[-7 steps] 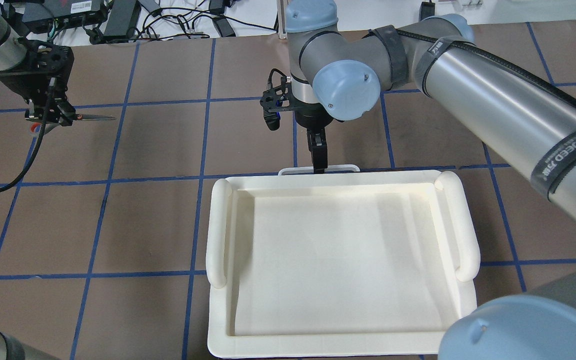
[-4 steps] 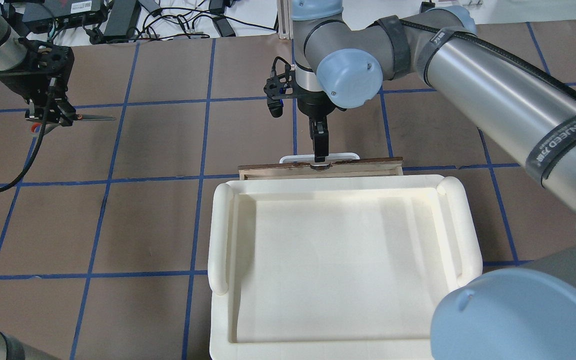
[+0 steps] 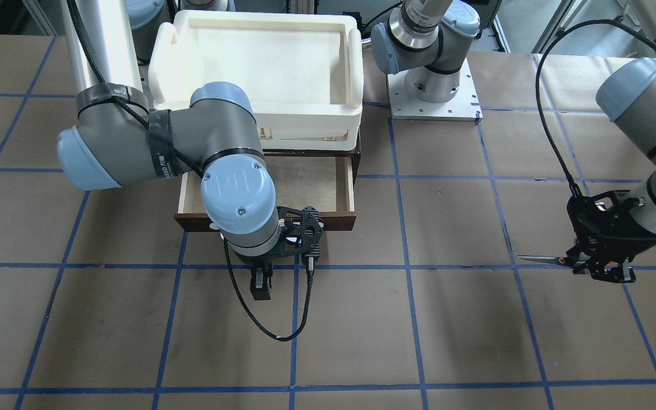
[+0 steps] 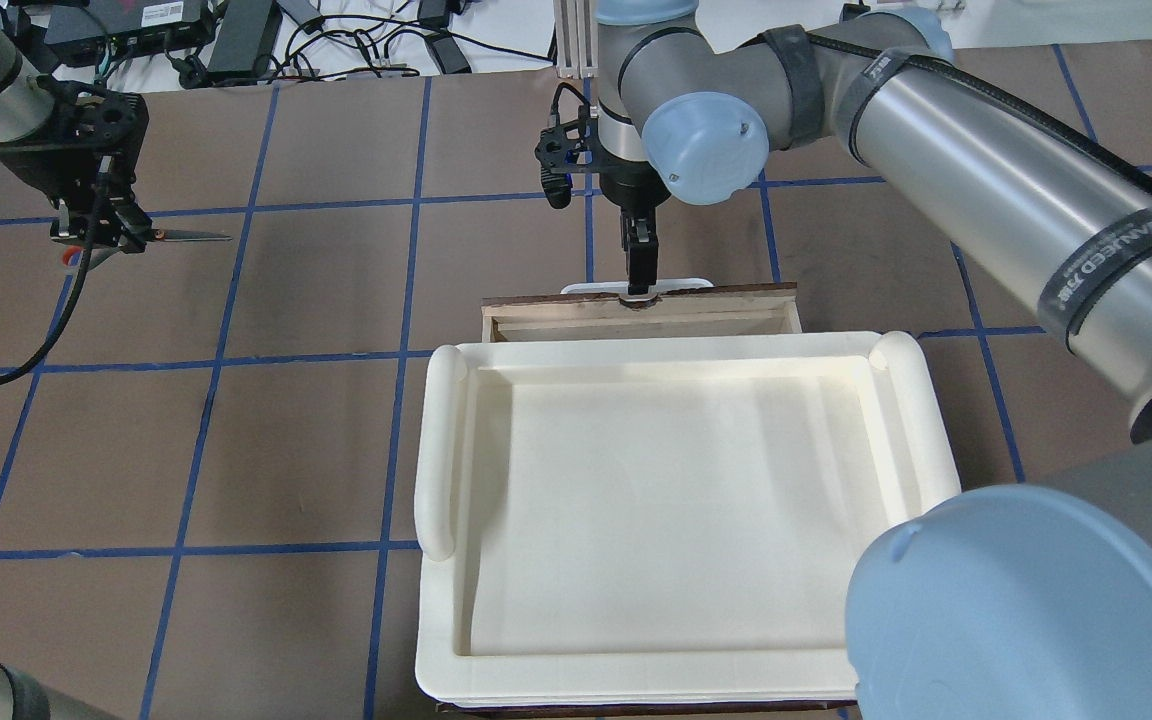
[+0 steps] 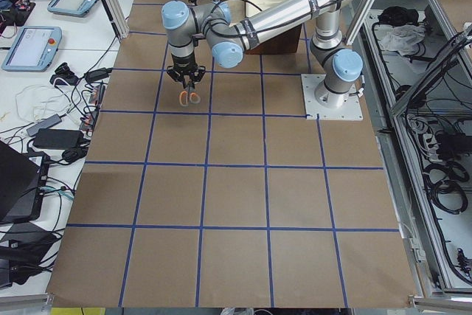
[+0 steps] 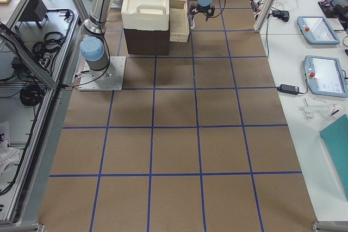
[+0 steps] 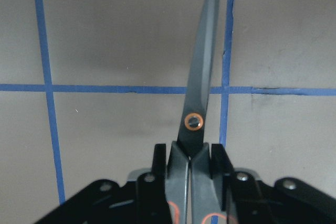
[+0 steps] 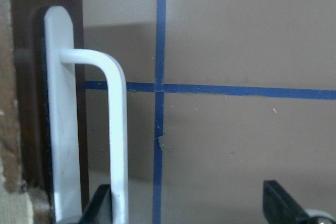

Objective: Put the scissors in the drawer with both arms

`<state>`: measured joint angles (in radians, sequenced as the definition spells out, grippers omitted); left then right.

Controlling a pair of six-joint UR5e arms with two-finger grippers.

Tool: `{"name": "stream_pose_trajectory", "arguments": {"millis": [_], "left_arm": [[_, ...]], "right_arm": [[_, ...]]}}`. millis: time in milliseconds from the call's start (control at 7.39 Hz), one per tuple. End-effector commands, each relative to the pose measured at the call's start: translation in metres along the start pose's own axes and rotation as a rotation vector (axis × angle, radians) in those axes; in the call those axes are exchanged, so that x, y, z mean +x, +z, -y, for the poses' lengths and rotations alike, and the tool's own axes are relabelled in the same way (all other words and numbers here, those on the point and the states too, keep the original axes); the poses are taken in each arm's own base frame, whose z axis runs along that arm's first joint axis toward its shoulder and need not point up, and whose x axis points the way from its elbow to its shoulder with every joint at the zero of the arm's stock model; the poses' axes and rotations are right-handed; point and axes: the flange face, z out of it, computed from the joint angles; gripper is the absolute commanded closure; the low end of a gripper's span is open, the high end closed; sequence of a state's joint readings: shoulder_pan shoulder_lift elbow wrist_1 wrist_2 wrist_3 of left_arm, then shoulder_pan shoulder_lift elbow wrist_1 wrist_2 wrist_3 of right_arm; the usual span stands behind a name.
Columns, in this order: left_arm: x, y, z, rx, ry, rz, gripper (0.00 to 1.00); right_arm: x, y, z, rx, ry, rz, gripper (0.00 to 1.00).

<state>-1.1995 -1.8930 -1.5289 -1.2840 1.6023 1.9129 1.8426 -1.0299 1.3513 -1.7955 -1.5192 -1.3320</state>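
The scissors (image 4: 181,236) hang in my left gripper (image 4: 101,238), which is shut on their grey, orange-lined handles, well above the table at the far left. The blades (image 7: 203,77) point towards the table's middle. In the front view they (image 3: 541,259) show at the right. The dark brown drawer (image 4: 636,312) stands partly open under the white tray, pale inside (image 3: 311,182). My right gripper (image 4: 639,280) is at the drawer's white bar handle (image 8: 118,129). In the right wrist view its fingers (image 8: 283,208) stand wide apart, and the other finger sits against the handle.
The white plastic tray (image 4: 441,450) sits on top of the dark cabinet (image 6: 144,42) that holds the drawer. Cables and power bricks (image 4: 236,40) lie beyond the far table edge. My right arm's elbow (image 4: 1016,610) fills the near right corner of the overhead view.
The drawer has slid out from under the tray, away from my base, along with my right gripper at its handle. The left gripper and the scissors have not moved.
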Motion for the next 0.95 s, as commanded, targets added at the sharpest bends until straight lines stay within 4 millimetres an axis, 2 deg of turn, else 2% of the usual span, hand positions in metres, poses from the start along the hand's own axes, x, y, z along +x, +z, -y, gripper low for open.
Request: {"name": "stream_pose_trajectory", "arguments": {"millis": [0,812], "left_arm": [[0.0003,0.0018,-0.0004,-0.004,0.000,-0.005,1.00],[0.0015,0.0044,0.0020,0.005,0.003,-0.007,1.00]], "right_arm": [[0.0157,-0.0146,0.0003,0.015,0.002,-0.053,0.00],[0.0241,-0.0141,-0.0056,0.019,0.006,-0.067,0.00]]}}
